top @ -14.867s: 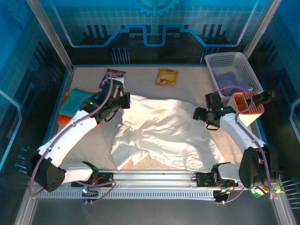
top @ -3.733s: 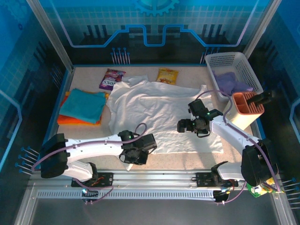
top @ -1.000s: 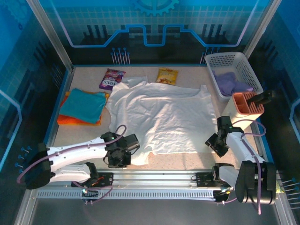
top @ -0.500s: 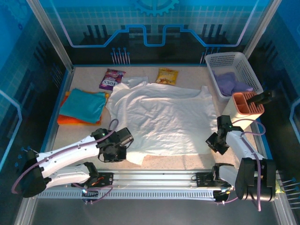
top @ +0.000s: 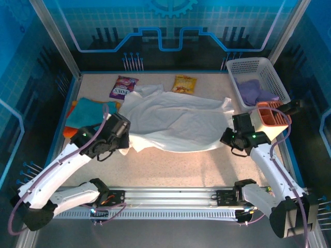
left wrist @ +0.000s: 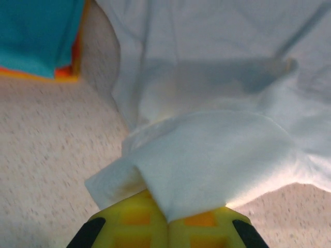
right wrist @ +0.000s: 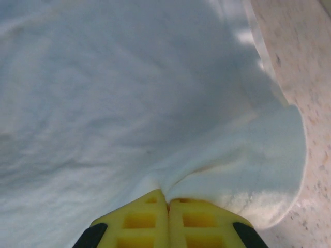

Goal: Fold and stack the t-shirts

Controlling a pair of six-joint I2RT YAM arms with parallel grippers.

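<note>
Above the table, my left hand and right hand each pinch a near corner of the white t-shirt, raised so I can fold it back.

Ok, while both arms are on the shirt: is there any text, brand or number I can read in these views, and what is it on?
On the purple packet: white lettering, too blurred to read.
On the yellow packet: printing too small to read.
On the white t-shirt: no print or label in sight.
Nothing else legible.
</note>
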